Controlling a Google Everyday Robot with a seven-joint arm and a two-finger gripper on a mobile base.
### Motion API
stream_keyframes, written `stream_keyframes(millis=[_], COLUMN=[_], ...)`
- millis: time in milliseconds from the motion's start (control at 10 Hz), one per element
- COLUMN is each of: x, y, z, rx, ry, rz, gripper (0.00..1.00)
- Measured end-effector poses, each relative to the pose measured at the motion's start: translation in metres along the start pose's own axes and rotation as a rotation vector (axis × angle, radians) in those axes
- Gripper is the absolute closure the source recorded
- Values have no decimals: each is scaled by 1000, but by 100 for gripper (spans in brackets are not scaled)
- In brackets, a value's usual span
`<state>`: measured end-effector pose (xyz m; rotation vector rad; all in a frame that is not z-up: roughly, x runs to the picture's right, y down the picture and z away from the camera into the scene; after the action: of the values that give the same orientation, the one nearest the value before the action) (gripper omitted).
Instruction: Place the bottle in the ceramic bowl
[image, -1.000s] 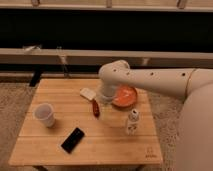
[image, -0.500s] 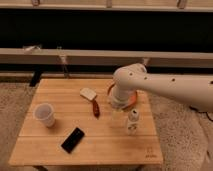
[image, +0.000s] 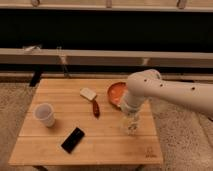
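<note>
Where the white arm (image: 172, 93) reaches in from the right edge of the camera view, we see it bend downward over the right part of the wooden table (image: 111, 146), so that the gripper (image: 130, 115) sits directly on top of the bottle (image: 131, 128). We cannot tell whether the gripper is closed on the bottle or merely around it, since the wrist hides that part. The bottle stands upright on the table near the right edge, just in front of the bowl (image: 115, 92) and outside it. The bowl, orange-red and shallow, rests at the back right of the table, and the arm covers its right side. Just beside the bowl, to its left, we note a small pale block (image: 88, 93), and in front of that block lies a slim red object (image: 95, 108) with its long axis pointing toward the front edge. A translucent white cup (image: 45, 114) stands upright at the left of the table, well apart from the bottle. A flat black phone (image: 73, 139) lies at an angle near the front edge, between cup and bottle. Behind the table we see a long pale ledge (image: 100, 57) crossing the view against a dark wall.
</note>
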<state>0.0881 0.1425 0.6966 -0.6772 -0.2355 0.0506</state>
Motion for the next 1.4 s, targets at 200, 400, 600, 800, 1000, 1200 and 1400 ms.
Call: stream_keyframes(millis=[200, 400, 600, 800, 1000, 1200, 1400], x=[3, 19, 40, 44, 51, 54, 55], y=[0, 4, 6, 1, -4, -7, -9], z=[2, 6, 10, 13, 15, 17, 19], rx=[-4, -11, -20, -20, -18, -21, -26], ry=[6, 17, 28, 31, 35, 41, 48], rz=[16, 41, 63, 65, 68, 65, 61], gripper=[23, 23, 23, 23, 23, 23, 23])
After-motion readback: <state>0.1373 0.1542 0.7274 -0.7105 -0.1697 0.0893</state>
